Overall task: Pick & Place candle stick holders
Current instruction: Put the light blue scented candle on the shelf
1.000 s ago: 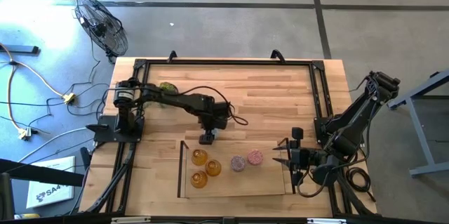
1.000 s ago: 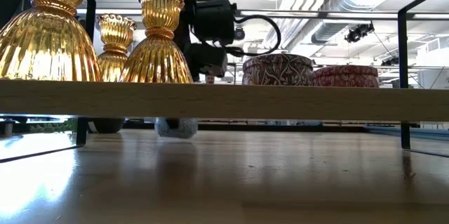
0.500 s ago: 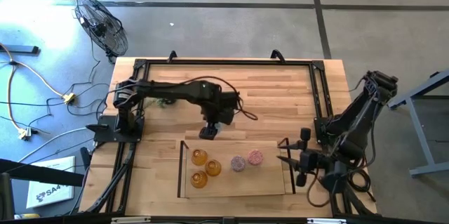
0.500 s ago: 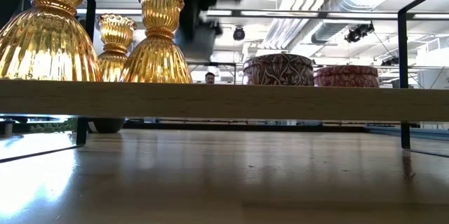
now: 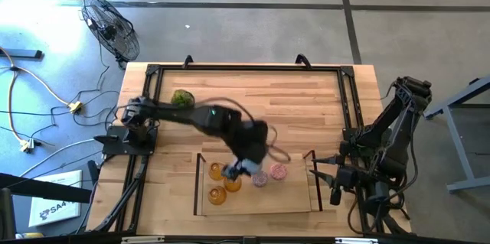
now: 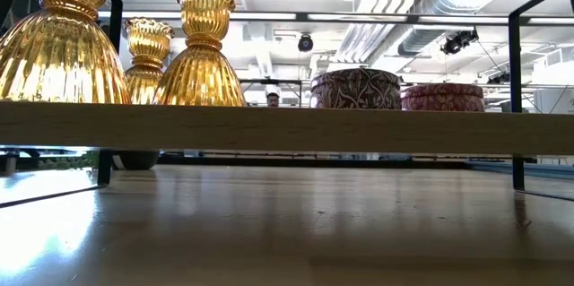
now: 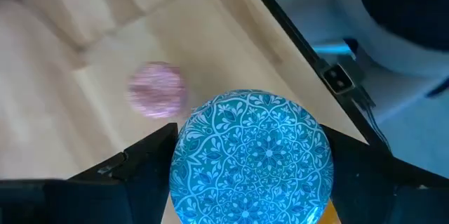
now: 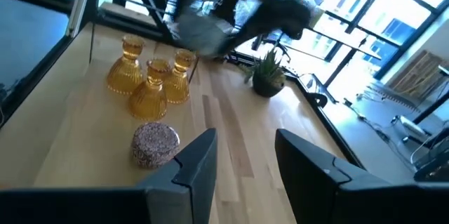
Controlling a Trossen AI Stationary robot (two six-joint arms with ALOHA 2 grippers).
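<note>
A wooden tray point(image 5: 295, 198) lies at the table's near middle. On it stand three amber holders point(image 5: 217, 170) point(image 5: 233, 183) point(image 5: 217, 195), a purple one point(image 5: 260, 177) and a pink one point(image 5: 277, 171). The low view shows the amber ones point(image 6: 202, 48), the purple point(image 6: 356, 89) and the pink point(image 6: 442, 98) beyond the tray's edge. My left gripper point(image 5: 243, 166) is over the tray, between the amber and purple holders, shut on the pale blue holder point(image 7: 252, 157). My right gripper point(image 5: 334, 187) is open and empty off the tray's right end. My left gripper pinches the pale blue holder by its round sides point(image 7: 184, 171), one finger point(image 7: 137, 171) on each side. The fingers point down from above. The holder's patterned round face shows toward the wrist, and it is lifted clear of the tray.
A green plant ball point(image 5: 181, 98) rests on the far left of the table. A dark metal frame point(image 5: 245, 66) runs along the table's edges. The bare boards beyond the tray point(image 5: 306, 114) are free room. A fan point(image 5: 111, 26) stands on the floor.
My left gripper has lifted the pale blue holder off the table just beyond the tray's far edge. It has carried the holder up, then toward the near edge and a little right, over the tray. My right gripper has drawn back toward the table's near right corner.
</note>
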